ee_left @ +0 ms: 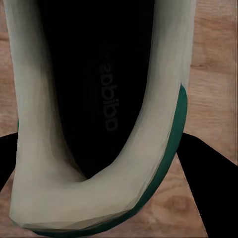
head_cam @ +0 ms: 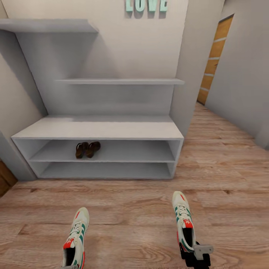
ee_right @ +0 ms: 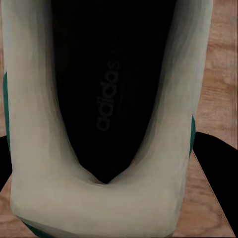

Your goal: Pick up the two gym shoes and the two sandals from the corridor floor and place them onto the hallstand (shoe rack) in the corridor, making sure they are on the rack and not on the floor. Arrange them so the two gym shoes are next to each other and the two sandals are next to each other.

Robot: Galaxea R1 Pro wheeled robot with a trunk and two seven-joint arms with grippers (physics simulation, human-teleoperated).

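Two white gym shoes with green stripes show low in the head view, toes toward the hallstand [head_cam: 101,129]. My left gripper [head_cam: 71,266] holds the left gym shoe [head_cam: 76,239] by its heel. In the left wrist view that shoe's heel [ee_left: 99,198] sits between the dark fingers [ee_left: 208,188]. My right gripper [head_cam: 195,256] is shut on the heel of the right gym shoe [head_cam: 184,224], whose heel [ee_right: 99,203] fills the gap between the fingers [ee_right: 215,173]. Both brown sandals [head_cam: 87,149] lie side by side on the hallstand's upper open shelf, left of centre.
The wood-plank corridor floor [head_cam: 130,209] lies between me and the hallstand. Its bench top and lower shelf [head_cam: 108,171] are bare. Wall shelves [head_cam: 119,81] hang above. A white wall corner [head_cam: 190,74] stands right of the unit, and the corridor runs to a wooden door [head_cam: 215,56].
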